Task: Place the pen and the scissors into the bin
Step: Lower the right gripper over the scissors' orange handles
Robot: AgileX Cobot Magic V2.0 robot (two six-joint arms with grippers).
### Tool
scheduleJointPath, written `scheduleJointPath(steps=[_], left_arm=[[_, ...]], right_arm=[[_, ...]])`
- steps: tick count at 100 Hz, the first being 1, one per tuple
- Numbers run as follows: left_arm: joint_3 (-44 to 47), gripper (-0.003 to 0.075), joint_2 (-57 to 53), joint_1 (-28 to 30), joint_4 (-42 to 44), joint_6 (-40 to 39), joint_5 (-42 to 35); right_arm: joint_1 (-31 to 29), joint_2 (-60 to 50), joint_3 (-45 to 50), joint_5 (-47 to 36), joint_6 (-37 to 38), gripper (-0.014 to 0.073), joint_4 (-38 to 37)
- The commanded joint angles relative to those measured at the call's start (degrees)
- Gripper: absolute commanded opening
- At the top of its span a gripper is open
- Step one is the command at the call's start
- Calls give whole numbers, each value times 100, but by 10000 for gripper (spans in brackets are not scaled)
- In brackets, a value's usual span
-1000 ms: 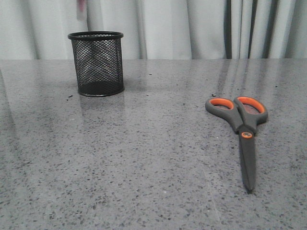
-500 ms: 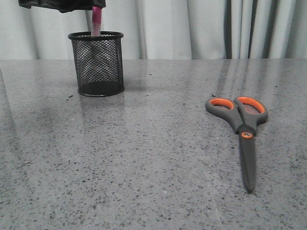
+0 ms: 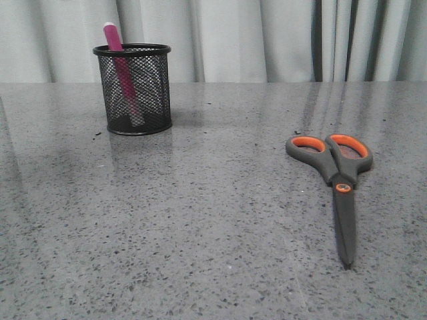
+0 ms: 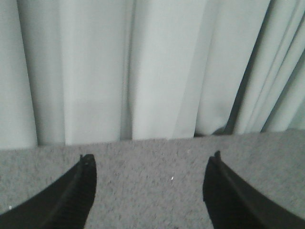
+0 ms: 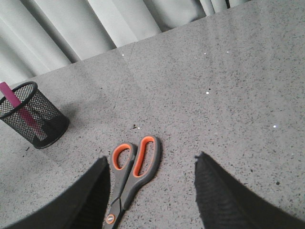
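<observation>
The black mesh bin stands at the far left of the table, with the pink pen leaning inside it, its white tip above the rim. The bin and the pen also show in the right wrist view. The scissors lie flat at the right, handles away from me, blades pointing toward me. My right gripper is open above the table, the scissors' handles just beyond its fingers. My left gripper is open and empty, facing the curtain. Neither gripper shows in the front view.
A pale curtain hangs along the table's far edge. The grey speckled table stretches between the bin and the scissors.
The pen has dropped from the left gripper into the bin and now leans inside it. The left gripper, above the bin half a second ago, has left the front view.
</observation>
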Motion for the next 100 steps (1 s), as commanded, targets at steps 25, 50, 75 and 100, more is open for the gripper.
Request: scheduleJointPath(steps=[25, 50, 75, 100], left_arm=[[-88, 334, -3018, -27, 156, 209, 1815], [575, 335, -4441, -27, 156, 209, 1922], [965, 335, -4864, -27, 156, 209, 2074], [977, 335, -4864, -27, 116, 209, 2328]], right_arm=[[-30, 954, -1638, 1069, -861, 358, 305], [74, 2339, -2804, 1883, -1252, 328, 582], [1417, 3423, -3505, 2088, -92, 328, -533], [3519, 4907, -3993, 3275, 2230, 330, -3072]])
